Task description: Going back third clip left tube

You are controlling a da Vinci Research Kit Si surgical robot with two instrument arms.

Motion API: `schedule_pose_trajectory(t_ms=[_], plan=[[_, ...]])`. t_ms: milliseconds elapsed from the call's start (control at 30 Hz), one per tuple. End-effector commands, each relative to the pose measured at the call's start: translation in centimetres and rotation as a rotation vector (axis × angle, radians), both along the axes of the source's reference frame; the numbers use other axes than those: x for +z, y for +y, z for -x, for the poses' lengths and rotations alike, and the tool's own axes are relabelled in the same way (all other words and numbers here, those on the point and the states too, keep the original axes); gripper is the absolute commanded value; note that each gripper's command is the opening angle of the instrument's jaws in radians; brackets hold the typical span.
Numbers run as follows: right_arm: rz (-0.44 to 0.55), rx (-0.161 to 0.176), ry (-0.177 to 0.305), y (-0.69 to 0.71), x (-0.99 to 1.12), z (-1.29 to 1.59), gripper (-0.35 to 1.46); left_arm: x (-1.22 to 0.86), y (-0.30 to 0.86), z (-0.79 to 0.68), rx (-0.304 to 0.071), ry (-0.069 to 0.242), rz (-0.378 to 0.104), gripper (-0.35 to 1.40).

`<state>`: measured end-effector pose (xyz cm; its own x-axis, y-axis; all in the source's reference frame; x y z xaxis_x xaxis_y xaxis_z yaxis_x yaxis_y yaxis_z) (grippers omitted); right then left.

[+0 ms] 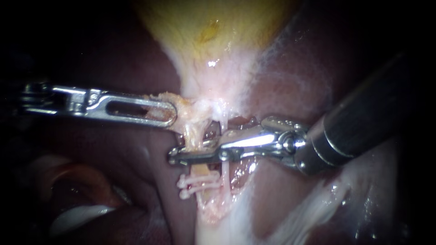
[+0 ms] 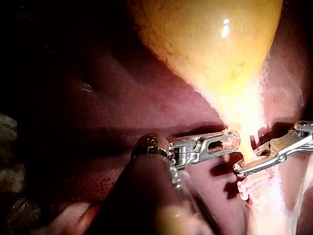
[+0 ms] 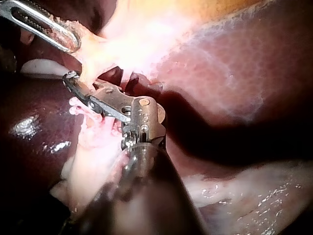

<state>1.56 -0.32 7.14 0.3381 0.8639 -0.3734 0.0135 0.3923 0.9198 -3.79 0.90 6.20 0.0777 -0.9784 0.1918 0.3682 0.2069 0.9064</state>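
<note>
Left tube [image 1: 196,136] is a short tan string. It runs down from the thin end of the yellow gallbladder [image 1: 204,31], with the dark red liver [image 1: 295,86] behind it. A thinner white tube [image 1: 225,170] runs just beside it. Two white clips [image 1: 197,185] lie across the left tube lower down, one right under the other.

My right instrument [image 1: 181,157] lies across the left tube, just above the clips and below the thin end of the gallbladder. It covers that bit of the tube, so I cannot see what is under it. I cannot tell if its tip is open or closed.

My left instrument [image 1: 169,113] has its jaws closed on the thin end of the gallbladder, right beside the top of the tube. Its shaft goes off into the dark. In the right wrist view the right instrument hides most of the tube.
</note>
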Motion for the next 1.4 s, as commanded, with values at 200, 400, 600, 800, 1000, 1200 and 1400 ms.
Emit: schedule_pose_trajectory(t_ms=[200,400,600,800,1000,1200,1400], plan=[[0.129,-0.004,0.028,-0.02,-0.07,0.01,0.03,0.0,0.0,-0.01,0.0,0.0,0.0,-0.35],[0.293,0.01,0.045,-0.04,-0.16,0.0,0.5,0.0,-0.01,-0.02,0.001,-0.001,0.0,-0.35],[0.354,0.005,0.057,-0.01,-0.18,0.13,0.5,-0.01,-0.01,-0.02,0.001,-0.001,0.0,-0.35],[0.403,0.011,0.054,0.03,-0.18,0.28,0.5,0.0,-0.01,-0.02,0.001,-0.001,0.0,-0.35],[0.444,0.013,0.057,0.09,-0.27,0.54,0.5,0.0,-0.01,-0.02,0.001,-0.001,0.0,-0.35],[0.503,0.01,0.065,0.22,-0.5,0.97,0.5,0.0,-0.01,-0.02,0.001,-0.001,0.0,-0.35],[0.55,-0.009,0.088,0.25,-0.71,1.4,0.5,0.0,-0.01,-0.03,0.001,-0.001,0.0,-0.35]])
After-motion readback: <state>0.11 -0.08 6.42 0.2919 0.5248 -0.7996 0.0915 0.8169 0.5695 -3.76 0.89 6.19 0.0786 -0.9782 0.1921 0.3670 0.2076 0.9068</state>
